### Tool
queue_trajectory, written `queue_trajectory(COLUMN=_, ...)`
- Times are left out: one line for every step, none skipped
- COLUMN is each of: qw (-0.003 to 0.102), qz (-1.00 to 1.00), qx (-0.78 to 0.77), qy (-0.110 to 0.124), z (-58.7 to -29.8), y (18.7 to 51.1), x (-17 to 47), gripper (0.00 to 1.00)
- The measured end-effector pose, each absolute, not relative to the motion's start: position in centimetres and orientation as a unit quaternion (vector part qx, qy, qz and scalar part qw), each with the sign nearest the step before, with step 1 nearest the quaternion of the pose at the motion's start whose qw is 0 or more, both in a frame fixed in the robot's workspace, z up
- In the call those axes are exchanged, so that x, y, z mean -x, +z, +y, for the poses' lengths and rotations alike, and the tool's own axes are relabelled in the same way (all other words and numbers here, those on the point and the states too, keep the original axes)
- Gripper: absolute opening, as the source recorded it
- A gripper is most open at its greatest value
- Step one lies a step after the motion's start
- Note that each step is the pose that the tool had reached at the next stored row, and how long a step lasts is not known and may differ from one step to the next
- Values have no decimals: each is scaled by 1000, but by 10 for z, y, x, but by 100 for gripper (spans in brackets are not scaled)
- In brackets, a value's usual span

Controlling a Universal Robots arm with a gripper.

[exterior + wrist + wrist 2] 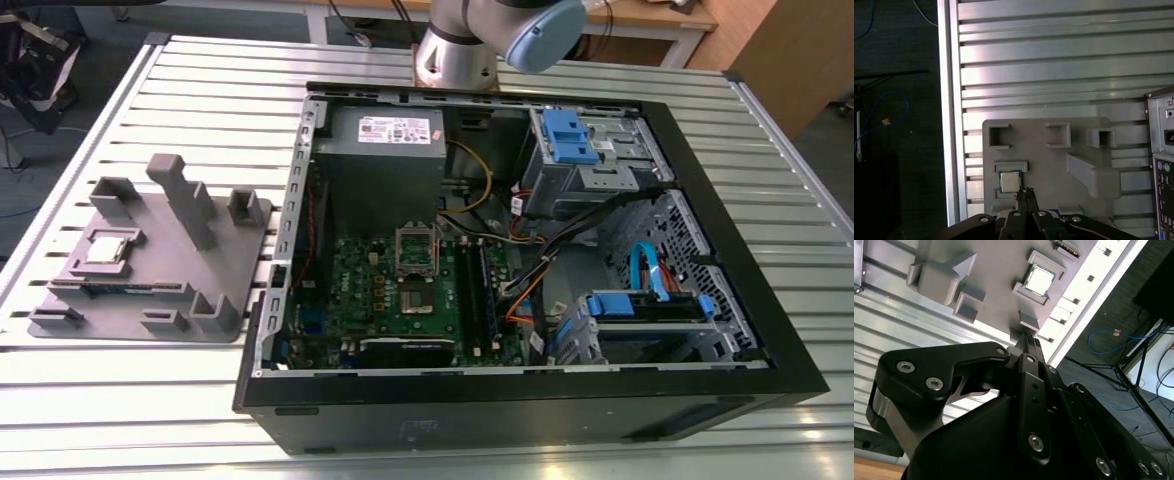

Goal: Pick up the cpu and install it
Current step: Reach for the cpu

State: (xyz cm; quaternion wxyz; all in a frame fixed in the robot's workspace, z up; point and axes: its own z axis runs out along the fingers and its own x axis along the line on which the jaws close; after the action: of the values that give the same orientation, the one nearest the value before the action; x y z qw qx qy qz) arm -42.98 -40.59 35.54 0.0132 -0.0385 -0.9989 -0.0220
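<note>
Cpu (1010,181) resting in grey fixture (1054,160); gripper (1026,193) closed, empty.

cpu (1010,181) seated in grey fixture (1046,167), gripper (1026,192) near

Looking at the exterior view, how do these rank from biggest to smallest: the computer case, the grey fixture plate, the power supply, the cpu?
1. computer case
2. grey fixture plate
3. power supply
4. cpu, by far the smallest
</note>
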Motion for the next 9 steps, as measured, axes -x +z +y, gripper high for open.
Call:
queue_trajectory(qw=13, qz=-999, qx=39, qy=-22, z=-406, y=355, x=430, gripper=11)
queue_trajectory(qw=13, qz=-999, qx=38, qy=-22, z=-406, y=355, x=430, gripper=11)
queue_trajectory(qw=13, qz=-999, qx=38, qy=-22, z=-406, y=354, x=430, gripper=11)
queue_trajectory(qw=13, qz=-999, qx=39, qy=-22, z=-406, y=353, x=430, gripper=11)
queue_trajectory(qw=13, qz=-999, qx=39, qy=-22, z=-406, y=352, x=430, gripper=11)
queue_trajectory(qw=13, qz=-999, qx=39, qy=-22, z=-406, y=351, x=431, gripper=11)
queue_trajectory(qw=13, qz=-999, qx=39, qy=-22, z=-407, y=349, x=431, gripper=11)
queue_trajectory(qw=13, qz=-999, qx=39, qy=-22, z=-407, y=348, x=431, gripper=11)
queue_trajectory(qw=13, qz=-999, qx=38, qy=-22, z=-408, y=346, x=431, gripper=11)
